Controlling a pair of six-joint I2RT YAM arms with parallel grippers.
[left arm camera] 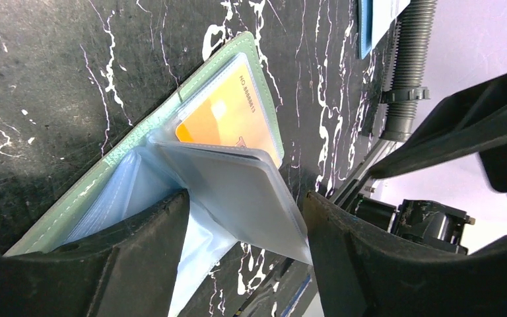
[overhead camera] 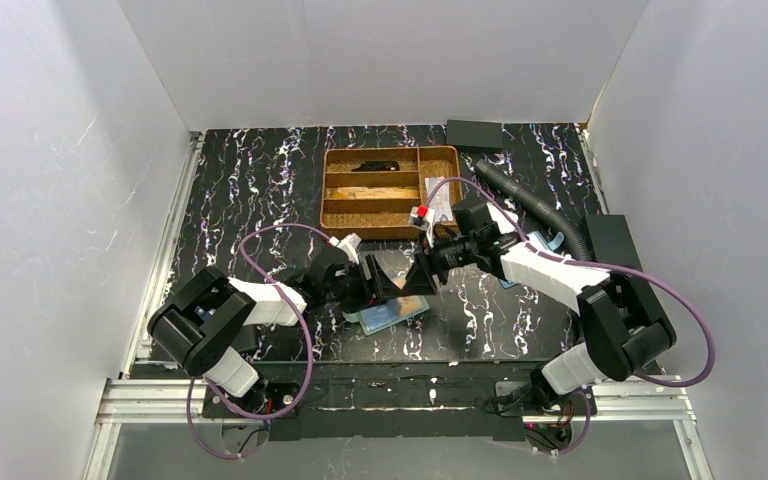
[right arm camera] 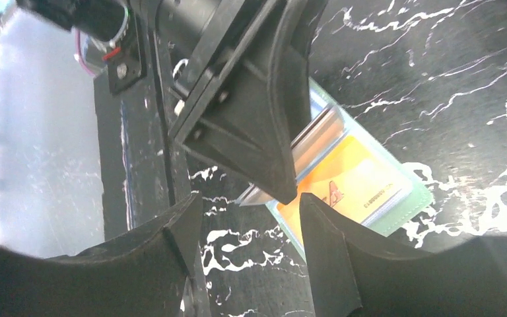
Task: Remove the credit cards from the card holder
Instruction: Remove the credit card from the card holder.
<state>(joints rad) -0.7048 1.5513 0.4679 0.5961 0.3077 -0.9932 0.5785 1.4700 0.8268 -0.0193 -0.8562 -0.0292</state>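
Both arms angled inward, low; left gripper [left arm camera: 245,194] and right gripper [right arm camera: 248,196] nearly tip to tip, jaws seemingly parted on both

A brown divided tray [overhead camera: 325,195] sits beside a grey ribbed hose [overhead camera: 535,205].

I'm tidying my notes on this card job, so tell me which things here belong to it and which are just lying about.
Part of the job: teal card holder, orange card in its pocket, left gripper, right gripper.
Just lying about: divided tray, grey hose, blue holder, dark flat box.
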